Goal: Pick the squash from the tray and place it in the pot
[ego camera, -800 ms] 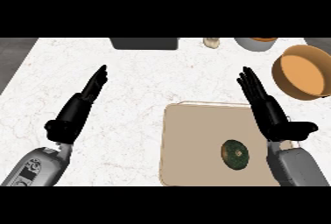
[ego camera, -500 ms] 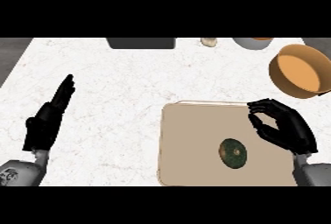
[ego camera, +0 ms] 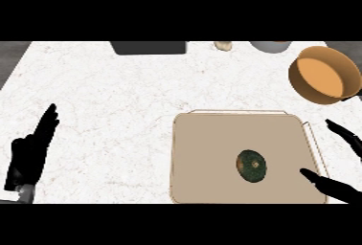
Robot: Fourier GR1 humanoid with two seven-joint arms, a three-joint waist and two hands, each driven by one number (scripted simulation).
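Observation:
A dark green round squash (ego camera: 251, 166) lies on the beige tray (ego camera: 212, 143), right of the tray's middle. The orange pot (ego camera: 324, 73) stands at the counter's far right, beyond the tray. My right hand (ego camera: 335, 185) shows at the lower right with thumb and fingers spread wide; the thumb tip lies over the tray's right part, a little right of the squash, not touching it. My left hand (ego camera: 28, 155) rests open at the lower left edge, fingers up, far from the tray.
A dark rectangular object (ego camera: 150, 47) sits at the counter's back edge. Beside it are a small pale item (ego camera: 223, 45) and a grey vessel (ego camera: 271, 46). White marble counter (ego camera: 106, 95) stretches between my left hand and the tray.
My right hand has opened from a curled pose and dropped toward the lower right, beside the squash. My left hand has slid further down and left. The squash has not moved.

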